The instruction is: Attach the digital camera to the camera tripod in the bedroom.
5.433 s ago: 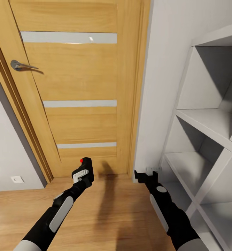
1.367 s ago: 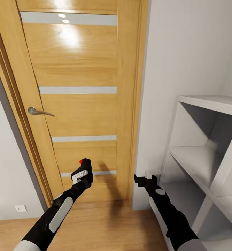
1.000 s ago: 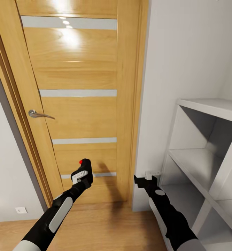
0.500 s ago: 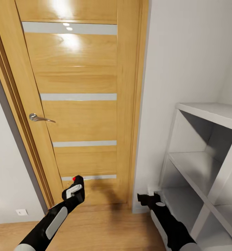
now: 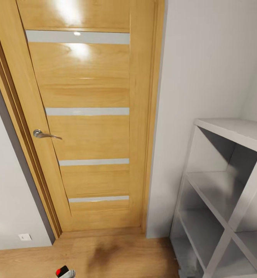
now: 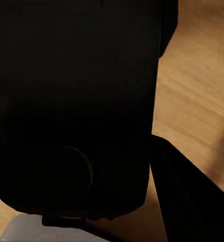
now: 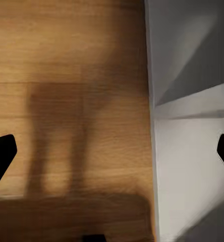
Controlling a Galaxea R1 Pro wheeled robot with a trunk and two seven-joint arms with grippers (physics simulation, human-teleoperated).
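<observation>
The tall honey-coloured wooden door (image 5: 86,116) with four pale glass strips filled the far middle of the head view and stood shut, its curved silver lever handle (image 5: 43,134) on the left edge. Pale grey walls (image 5: 198,61) ran on either side, with a small white socket plate (image 5: 25,237) low on the left wall. At the right stood a white open shelf unit (image 5: 229,185) with slanted dividers, its compartments bare, set close against the wall beside the door frame. The light wood plank floor (image 5: 124,255) lay nearest, carrying a soft dark shadow in front of the door.

The small black digital camera (image 6: 71,101) sat close against the left wrist lens as a dark mass, with wood floor beyond it; in the head view only its red-dotted top (image 5: 62,271) peeked up at the near bottom edge. Being pressed so near, it was probably carried in the left gripper, whose jaws appeared clamped on the body, held low and tucked in for travel. The right gripper (image 7: 112,151) pointed down at the floor beside the shelf unit's white side panel, its two dark fingertips (image 7: 1,151) standing far apart at opposite edges of that view, holding nothing, likely kept free for steadying the mount later. The robot seemed to be in transit towards the tripod.
</observation>
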